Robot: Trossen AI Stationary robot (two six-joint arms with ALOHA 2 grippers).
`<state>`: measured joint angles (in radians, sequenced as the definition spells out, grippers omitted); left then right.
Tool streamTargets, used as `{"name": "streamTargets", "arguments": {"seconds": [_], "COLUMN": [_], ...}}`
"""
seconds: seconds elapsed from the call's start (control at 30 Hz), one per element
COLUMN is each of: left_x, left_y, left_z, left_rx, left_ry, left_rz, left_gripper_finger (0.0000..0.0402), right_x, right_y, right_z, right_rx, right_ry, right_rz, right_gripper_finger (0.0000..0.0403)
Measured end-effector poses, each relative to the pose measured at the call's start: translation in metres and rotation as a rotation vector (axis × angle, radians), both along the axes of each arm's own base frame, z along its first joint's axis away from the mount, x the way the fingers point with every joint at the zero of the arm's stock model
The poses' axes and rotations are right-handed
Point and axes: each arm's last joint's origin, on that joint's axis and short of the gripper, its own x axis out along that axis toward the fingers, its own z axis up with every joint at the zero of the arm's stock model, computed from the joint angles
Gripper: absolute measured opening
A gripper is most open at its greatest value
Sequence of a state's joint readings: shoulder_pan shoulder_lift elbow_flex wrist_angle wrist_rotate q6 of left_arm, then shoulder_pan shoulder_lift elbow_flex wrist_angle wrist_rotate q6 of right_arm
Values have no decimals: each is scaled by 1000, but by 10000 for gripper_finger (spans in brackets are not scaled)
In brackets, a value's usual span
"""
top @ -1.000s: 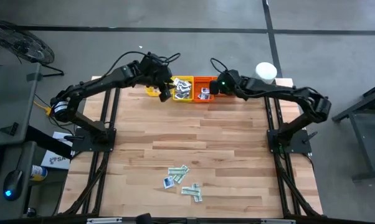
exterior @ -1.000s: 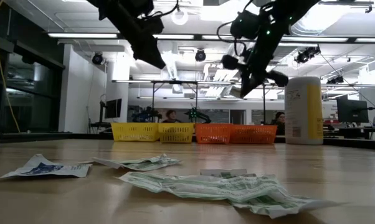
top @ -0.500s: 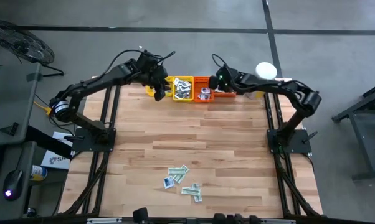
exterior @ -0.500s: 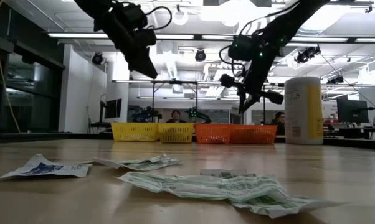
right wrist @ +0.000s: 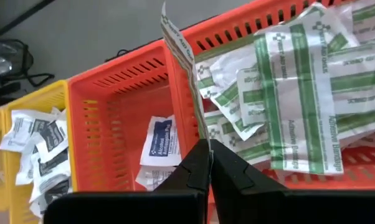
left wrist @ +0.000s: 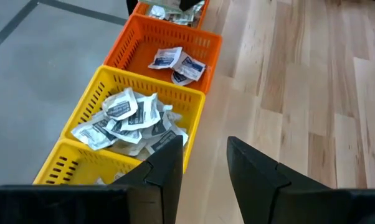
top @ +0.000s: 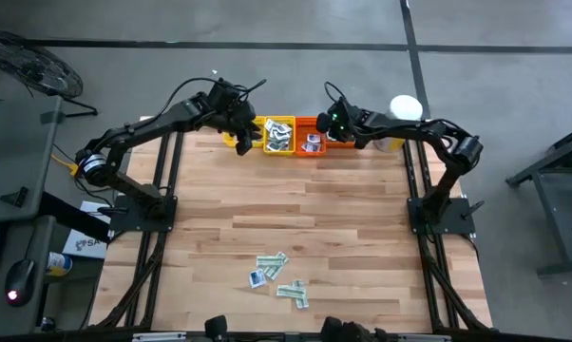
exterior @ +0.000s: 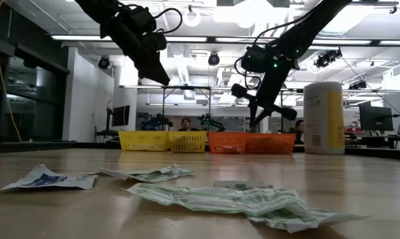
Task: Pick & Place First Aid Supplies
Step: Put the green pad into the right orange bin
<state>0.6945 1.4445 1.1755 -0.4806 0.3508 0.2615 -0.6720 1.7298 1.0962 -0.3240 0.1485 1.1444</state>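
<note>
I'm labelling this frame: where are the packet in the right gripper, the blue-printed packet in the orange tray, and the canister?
held packet [right wrist: 182, 68], right wrist view, strip's middle
blue-printed packet [right wrist: 158, 144], right wrist view, centre
canister [exterior: 323, 118], low view, side wall

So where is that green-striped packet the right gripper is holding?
The packet is pinched upright in the right gripper, at the table's far edge over the orange trays.

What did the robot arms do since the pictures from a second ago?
The right end effector, shut on a green-striped packet, came down toward the orange trays. The left end effector, open and empty, barely moved, staying above the yellow trays. The loose packets on the table and the canister stayed put.
</note>
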Motion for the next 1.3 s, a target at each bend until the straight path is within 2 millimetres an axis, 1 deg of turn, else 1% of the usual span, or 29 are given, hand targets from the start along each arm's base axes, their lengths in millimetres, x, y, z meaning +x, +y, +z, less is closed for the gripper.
{"name": "streamTargets", "arguments": {"seconds": [0.4, 0.67, 0.83, 1.03, 1.13, 1.3], "left_x": [0, -1, -1, -1, -1, -1], "left_y": [0, 0, -1, -1, -1, -1], "left_z": [0, -1, -1, -1, -1, -1], "left_rx": [-20, -32, -36, -46, -46, -52], "left_ry": [0, 4, 7, 4, 4, 3], "left_rz": [17, 24, 24, 33, 33, 38], "left_gripper_finger": [124, 124, 124, 124, 124, 124], "right_x": [-3, -3, -3, -4, -3, -4], "right_y": [2, 3, 3, 2, 2, 3], "right_z": [-2, -3, -3, -3, -3, -3], "right_rx": [63, 72, 72, 63, 50, 42], "right_ry": [-8, -11, -11, -3, 15, 40], "right_rz": [-71, -91, -91, -92, -60, -22], "right_gripper_finger": [0, 5, 33, 86, 107, 125]}}
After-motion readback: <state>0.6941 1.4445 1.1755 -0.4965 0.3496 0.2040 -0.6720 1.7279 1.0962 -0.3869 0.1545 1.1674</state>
